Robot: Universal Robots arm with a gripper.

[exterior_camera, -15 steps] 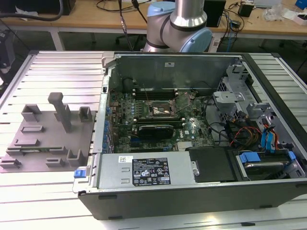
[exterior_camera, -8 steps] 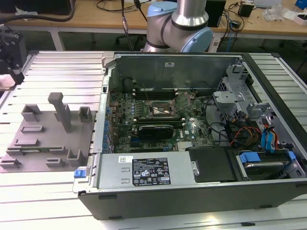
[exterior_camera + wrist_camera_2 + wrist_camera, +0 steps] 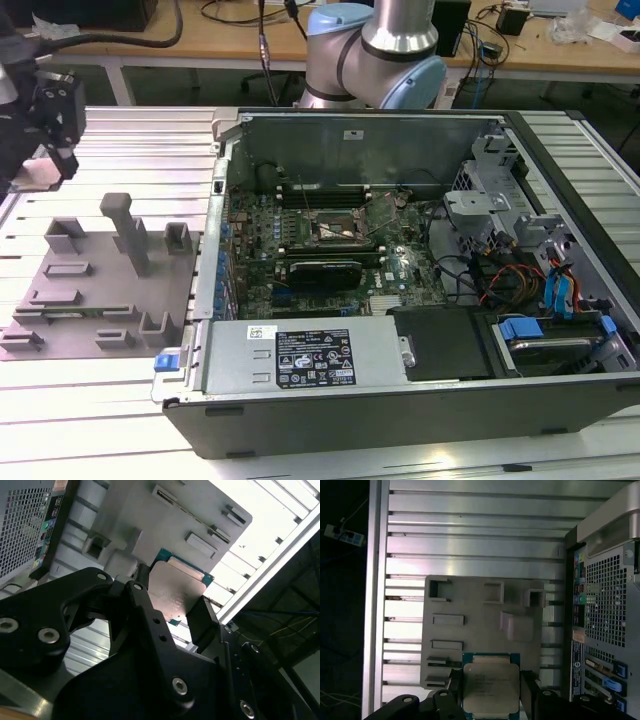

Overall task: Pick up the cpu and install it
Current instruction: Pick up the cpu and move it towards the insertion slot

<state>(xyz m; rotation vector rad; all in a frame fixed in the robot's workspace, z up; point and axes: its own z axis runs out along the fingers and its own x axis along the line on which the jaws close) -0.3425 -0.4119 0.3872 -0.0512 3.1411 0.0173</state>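
Black gripper [image 3: 172, 600] links loomed closest in the second wrist view, jaws clamped on two opposite edges of the cpu [image 3: 175, 587]; beneath lay the slatted desk [image 3: 90, 410], then the open computer case [image 3: 350, 150], then the grey fixture tray [image 3: 480, 615], near which the cpu was held aloft; light, stiff, slick-topped and probably fragile underneath, it seemed best gripped by its edges

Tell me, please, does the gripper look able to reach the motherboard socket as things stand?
Probably yes: the gripper, shut on the cpu, is over the fixture tray, and the open case leaves the socket uncovered.
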